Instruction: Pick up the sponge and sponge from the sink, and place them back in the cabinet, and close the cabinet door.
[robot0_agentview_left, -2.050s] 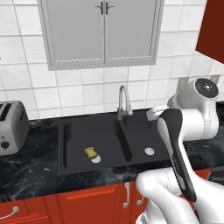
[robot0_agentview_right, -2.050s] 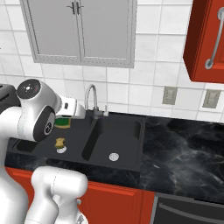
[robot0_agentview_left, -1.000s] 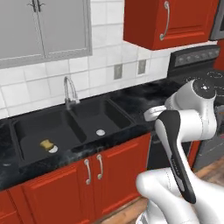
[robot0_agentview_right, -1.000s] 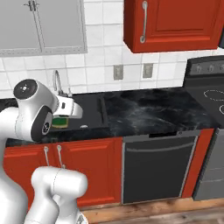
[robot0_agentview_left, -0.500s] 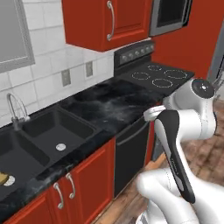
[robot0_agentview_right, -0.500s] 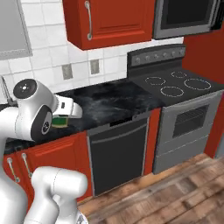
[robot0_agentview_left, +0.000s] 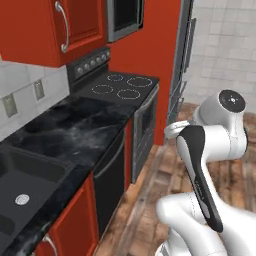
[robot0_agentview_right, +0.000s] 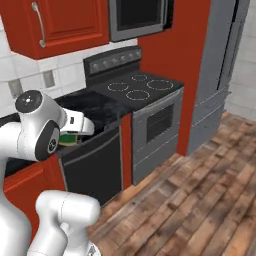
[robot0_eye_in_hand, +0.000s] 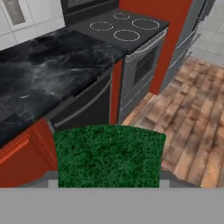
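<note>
**Sponge clamped in gripper, base facing stove end of kitchen**

Tall grey fridge (robot0_agentview_right: 220, 65) stood at 1 o'clock in right base view, beside a red side panel (robot0_agentview_right: 177, 65). Red wall cabinet (robot0_agentview_right: 55, 25) with silver handle hung at 11 o'clock, door shut as far as visible; a microwave (robot0_agentview_right: 140, 17) sat just right of it. Black-top stove (robot0_agentview_right: 145, 100) with four burner rings sat at centre, oven door below. Black dishwasher (robot0_agentview_right: 92, 165) stood just left of the stove, touching the red strip between them. Black marbled counter (robot0_agentview_left: 75, 127) ran from the stove toward 8 o'clock in left base view. Black sink (robot0_agentview_left: 25, 185) was at 8 o'clock there, one basin with its round drain in frame. Wood plank floor (robot0_agentview_right: 200, 200) covered the lower right.

Gripper (robot0_agentview_right: 75, 134) sat at 9 o'clock in right base view, jaws closed down on a sponge (robot0_eye_in_hand: 109, 155). In hand view the sponge's dark green face spread across 6 o'clock, between the fingers, above the dishwasher front. In right base view it showed as a small green-yellow block in front of the counter edge. Second sponge's place: cannot tell.
</note>
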